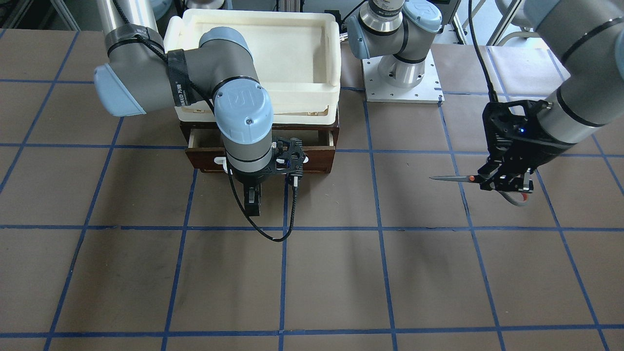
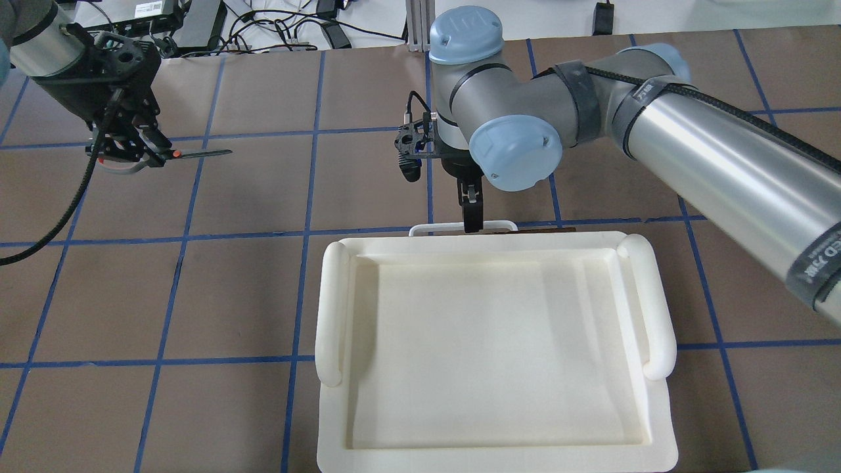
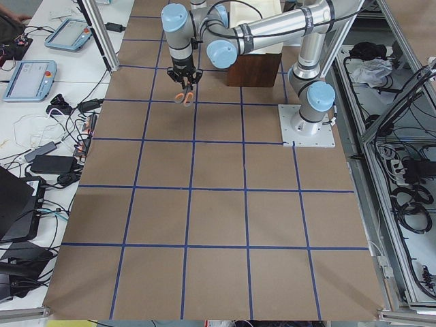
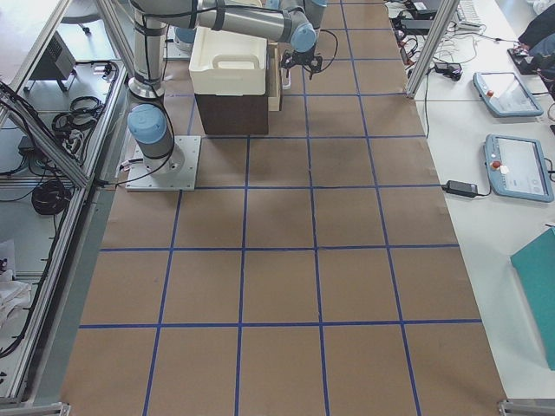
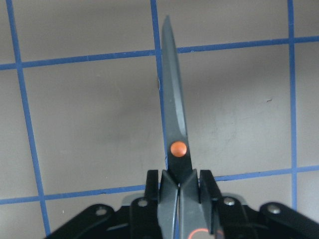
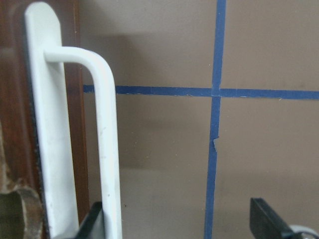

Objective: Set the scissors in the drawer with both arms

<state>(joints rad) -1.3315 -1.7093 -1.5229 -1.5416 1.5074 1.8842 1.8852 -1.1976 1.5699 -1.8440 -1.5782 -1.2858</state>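
My left gripper [image 1: 507, 183] is shut on the scissors [image 1: 453, 178] and holds them above the table, well off to the side of the drawer. In the left wrist view the gripper [image 5: 179, 194] pinches them just behind the orange pivot dot, with the blades [image 5: 172, 99] closed and pointing away. They also show in the overhead view [image 2: 197, 154]. The drawer [image 1: 312, 158], with its dark brown front, stands pulled out a little, showing a strip of pale interior [image 1: 207, 139]. My right gripper [image 1: 252, 197] is open at its white bar handle [image 6: 107, 149], which lies close beside one finger [image 6: 94, 224].
A cream-white plastic tray [image 2: 335, 309] sits on top of the drawer cabinet [image 4: 230, 113]. The left arm's base plate [image 1: 402, 83] stands beside the cabinet. Brown table with a blue tape grid [image 1: 380, 204] lies between the two grippers.
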